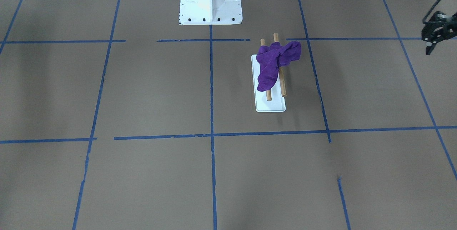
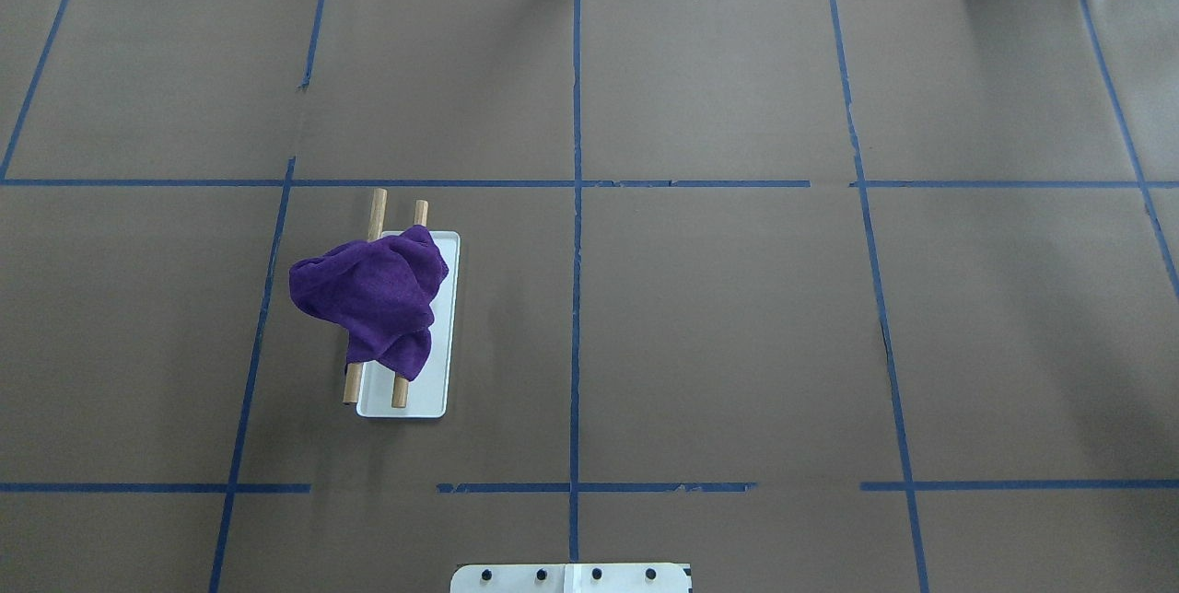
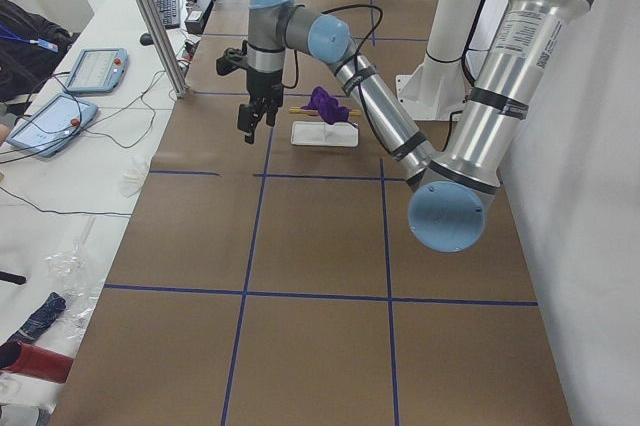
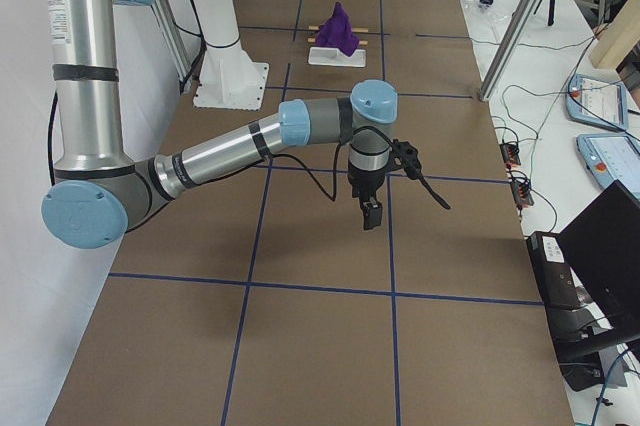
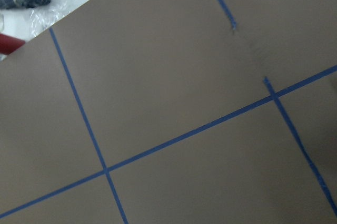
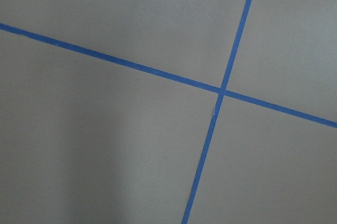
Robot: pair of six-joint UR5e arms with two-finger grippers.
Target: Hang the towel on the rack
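Desk (image 2: 737, 344): brown, blue-taped grid.
Rack (image 2: 440, 363): left half of desk, dowels running fore-aft.
Towel (image 2: 378, 298): purple, bunched over both dowels.
Left hand (image 3: 252, 124): nearer, raised; rack lies inboard of it; finger gap unreadable.
Right hand (image 4: 371, 214): far off; finger gap unreadable.

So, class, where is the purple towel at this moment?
In the overhead view the purple towel is draped in a bunch over both dowels of the rack, left of the centre tape line, on the robot's left side.
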